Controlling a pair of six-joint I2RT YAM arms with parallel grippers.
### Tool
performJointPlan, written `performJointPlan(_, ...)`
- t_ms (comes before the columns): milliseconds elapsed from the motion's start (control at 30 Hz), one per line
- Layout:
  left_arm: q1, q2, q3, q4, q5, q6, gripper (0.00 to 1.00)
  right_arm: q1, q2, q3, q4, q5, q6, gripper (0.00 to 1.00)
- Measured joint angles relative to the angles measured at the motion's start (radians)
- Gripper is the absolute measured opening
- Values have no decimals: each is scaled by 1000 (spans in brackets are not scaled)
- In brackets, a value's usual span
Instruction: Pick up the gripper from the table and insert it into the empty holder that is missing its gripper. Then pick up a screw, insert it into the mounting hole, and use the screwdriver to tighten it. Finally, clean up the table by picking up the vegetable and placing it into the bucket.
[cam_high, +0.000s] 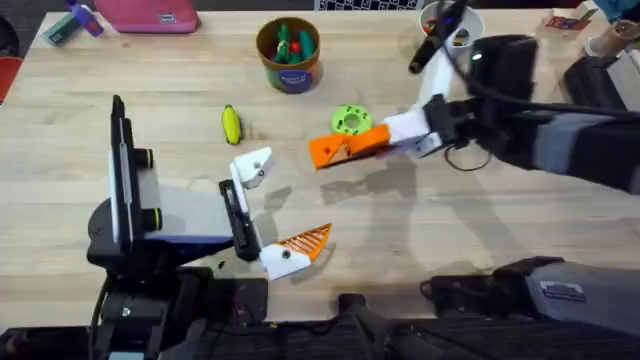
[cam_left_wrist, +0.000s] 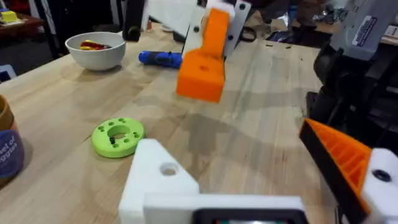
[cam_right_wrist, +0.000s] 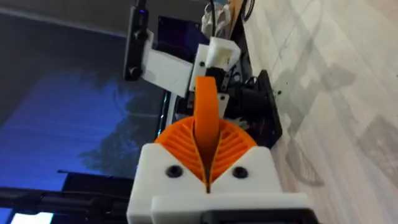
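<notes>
The orange gripper (cam_high: 335, 150) hangs just above the table, with my right gripper (cam_high: 365, 142) shut on it. In the right wrist view the orange gripper (cam_right_wrist: 206, 115) stands up between my ribbed pads (cam_right_wrist: 233, 143). My left gripper (cam_high: 275, 208) is open. Its bare white holder (cam_high: 254, 166) points toward the wedge and its other finger (cam_high: 300, 245) carries an orange pad. From the left wrist the holder (cam_left_wrist: 163, 177) is close and the orange gripper (cam_left_wrist: 202, 62) hovers beyond it. The yellow vegetable (cam_high: 231, 124) lies left of the holder. The bucket (cam_high: 288, 55) stands at the back. The blue screwdriver (cam_left_wrist: 160, 59) lies by the bowl.
A green disc (cam_high: 350, 120) with holes lies just behind the held wedge. A white bowl (cam_left_wrist: 96, 50) holding small items sits at the back right. A pink case (cam_high: 150, 14) lies along the far left edge. Bare wood stretches across the front middle of the table.
</notes>
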Motion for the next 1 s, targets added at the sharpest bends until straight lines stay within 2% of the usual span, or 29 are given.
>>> performJointPlan(300, 0, 0, 0, 0, 0, 0, 985, 78, 157, 0, 42, -15, 30, 9)
performJointPlan(467, 0, 0, 0, 0, 0, 0, 985, 130, 168, 24, 42, -15, 39, 9)
performJointPlan(733, 0, 0, 0, 0, 0, 0, 985, 162, 172, 71, 44, -9, 70, 9)
performJointPlan(1000, 0, 0, 0, 0, 0, 0, 985, 200, 238, 90, 70, -2, 84, 9)
